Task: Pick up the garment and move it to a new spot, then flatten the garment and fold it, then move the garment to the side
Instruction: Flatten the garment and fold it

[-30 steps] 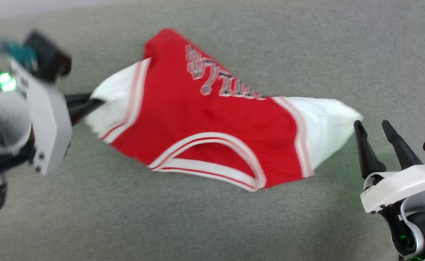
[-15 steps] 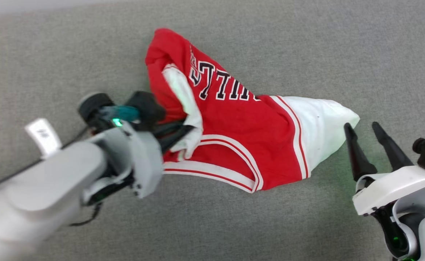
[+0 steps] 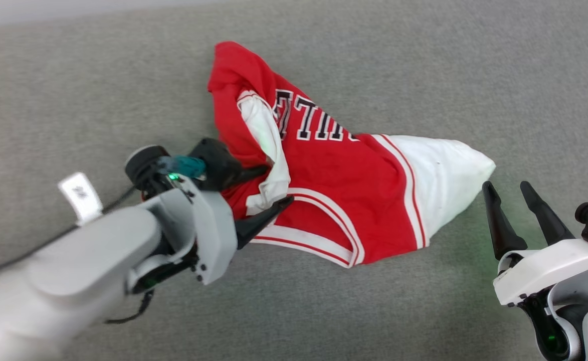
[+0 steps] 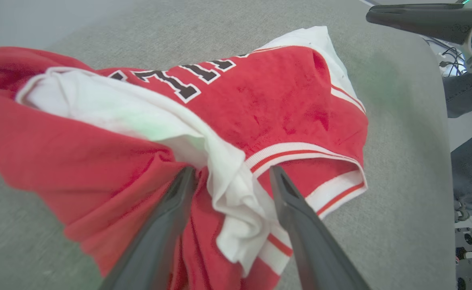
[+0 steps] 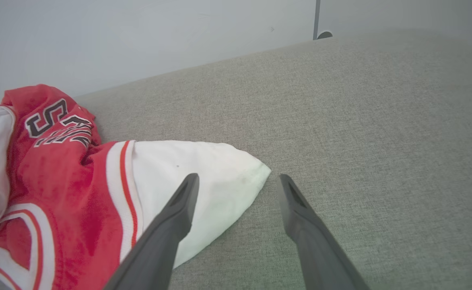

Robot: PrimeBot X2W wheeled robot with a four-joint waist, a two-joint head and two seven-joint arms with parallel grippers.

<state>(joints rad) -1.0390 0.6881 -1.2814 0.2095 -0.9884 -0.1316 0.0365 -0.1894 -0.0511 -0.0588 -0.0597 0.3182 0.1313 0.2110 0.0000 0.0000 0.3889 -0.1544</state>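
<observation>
Both grippers stand with fingers apart: left wrist view's centre shows the left gripper straddling a bunched sleeve of the red, white-sleeved BULLS jersey; the right gripper sits lower right in head view.

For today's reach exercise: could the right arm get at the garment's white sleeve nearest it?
Probably yes: the right tool is open and the white sleeve lies just ahead, with only grey surface between them.

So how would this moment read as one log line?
left hand: open, around white sleeve | right hand: open, beside shirt | shirt: rumpled on grey surface
</observation>
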